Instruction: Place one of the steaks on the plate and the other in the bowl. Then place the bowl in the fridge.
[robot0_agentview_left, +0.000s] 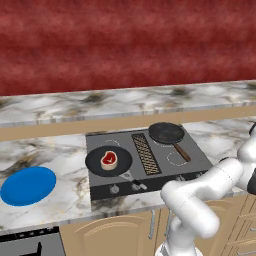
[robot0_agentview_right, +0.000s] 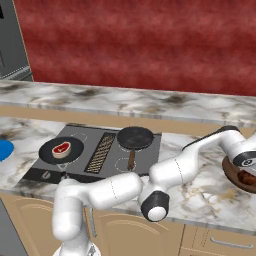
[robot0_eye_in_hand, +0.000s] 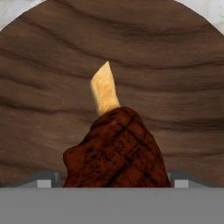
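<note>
Gripper (robot0_eye_in_hand: 112, 183) right over the bowl (robot0_eye_in_hand: 43, 109), dark steak (robot0_eye_in_hand: 116, 151) between its tips, jaws wide apart

Hand view, nearest first: the dark steak sits just ahead of the grey tips, which stand clear either side of it; whether it rests on the wood or touches a finger I can't tell; its long axis runs away from the hand, pale bone end pointing up-frame, bowl grain all around. Right base view adds the setting: arm reaching right, bowl (robot0_agentview_right: 234, 175) on the counter (robot0_agentview_right: 200, 195), well apart from the pan (robot0_agentview_right: 61, 148) with the pink steak (robot0_agentview_right: 62, 147). Left base view alone gives the whole plate (robot0_agentview_left: 28, 185), bare, far left; pink steak (robot0_agentview_left: 109, 159) waits in its pan (robot0_agentview_left: 95, 162), so I judge that one comes next. Fridge (robot0_agentview_right: 11, 45) is far left
</note>
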